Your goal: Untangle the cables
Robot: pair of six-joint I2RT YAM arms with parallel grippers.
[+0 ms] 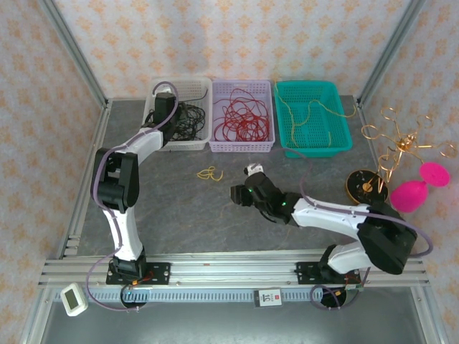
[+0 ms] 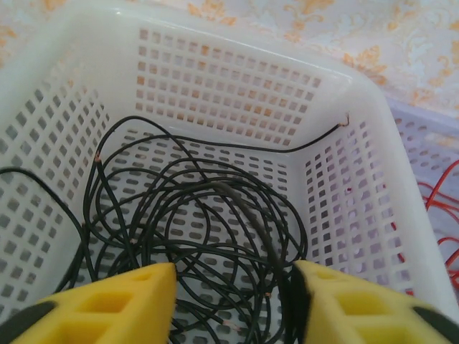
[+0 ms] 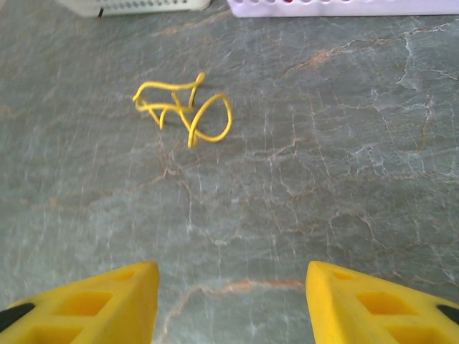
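Gaping empty: left end effector [image 2: 235, 278] over black coils [image 2: 188, 215], right one [image 3: 231, 276] facing yellow squiggle [image 3: 188, 109].

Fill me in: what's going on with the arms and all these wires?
The wires look mostly sorted by colour: black wires in the white basket, red wires in the lilac basket, yellow wires in the green basket. The left gripper hangs open over the white basket, above the black wires. The right gripper is open, low over the table, pointed at one small yellow coil lying loose in front of the baskets, not yet put away.
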